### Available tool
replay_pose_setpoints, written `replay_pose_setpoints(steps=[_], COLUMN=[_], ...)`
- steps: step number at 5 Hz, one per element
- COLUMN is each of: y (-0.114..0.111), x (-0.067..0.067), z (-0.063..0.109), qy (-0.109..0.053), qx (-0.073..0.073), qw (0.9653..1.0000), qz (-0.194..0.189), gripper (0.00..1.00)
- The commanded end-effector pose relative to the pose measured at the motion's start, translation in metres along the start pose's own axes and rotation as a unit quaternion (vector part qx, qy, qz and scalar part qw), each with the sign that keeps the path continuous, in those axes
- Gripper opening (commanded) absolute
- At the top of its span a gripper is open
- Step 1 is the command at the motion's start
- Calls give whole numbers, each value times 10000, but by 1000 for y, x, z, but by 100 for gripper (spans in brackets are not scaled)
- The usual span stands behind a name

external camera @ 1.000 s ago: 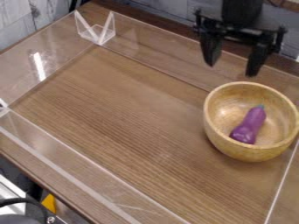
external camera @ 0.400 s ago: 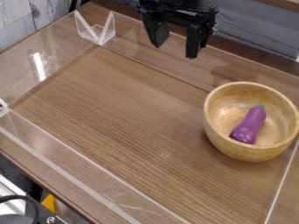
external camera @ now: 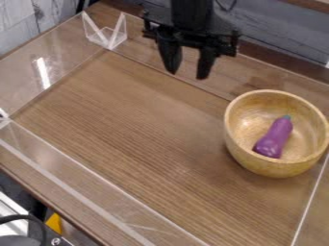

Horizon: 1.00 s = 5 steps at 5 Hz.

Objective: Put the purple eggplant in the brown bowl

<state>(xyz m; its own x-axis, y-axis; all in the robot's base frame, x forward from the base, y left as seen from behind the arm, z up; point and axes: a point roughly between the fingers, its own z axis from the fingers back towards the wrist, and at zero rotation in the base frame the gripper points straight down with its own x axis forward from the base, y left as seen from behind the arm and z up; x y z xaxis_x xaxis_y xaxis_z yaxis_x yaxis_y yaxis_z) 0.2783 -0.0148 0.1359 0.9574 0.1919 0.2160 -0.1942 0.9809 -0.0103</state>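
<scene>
The purple eggplant (external camera: 272,137) lies inside the brown bowl (external camera: 237,137) at the right side of the wooden table, its narrow tip pointing toward the back. My gripper (external camera: 188,63) hangs over the back middle of the table, well to the left of the bowl and apart from it. It points down, and its two black fingers (external camera: 170,58) stand apart with nothing between them.
A low clear acrylic wall (external camera: 77,183) rings the wooden tabletop (external camera: 129,125). A clear folded bracket (external camera: 106,32) stands at the back left corner. A dark edge runs behind the table at the back right.
My gripper has travelled left from above the bowl's back rim to the back middle of the table. Its fingers now stand closer together. The eggplant and bowl have not moved.
</scene>
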Motion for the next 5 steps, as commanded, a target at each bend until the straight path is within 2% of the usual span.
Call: replay_pose_setpoints(steps=[1,2,3,4,5], y=[16,22,29,39,50], x=[14,14,16,23,39], z=[21,24,16,9,21], qy=[-423,-432,-389,-400,-523], qx=[6,22,52,98,154], qw=[9991,9988,9990,9989,9985], qz=[-15,-214,-220,-210,-71], gripper=[100,100,100,100,100])
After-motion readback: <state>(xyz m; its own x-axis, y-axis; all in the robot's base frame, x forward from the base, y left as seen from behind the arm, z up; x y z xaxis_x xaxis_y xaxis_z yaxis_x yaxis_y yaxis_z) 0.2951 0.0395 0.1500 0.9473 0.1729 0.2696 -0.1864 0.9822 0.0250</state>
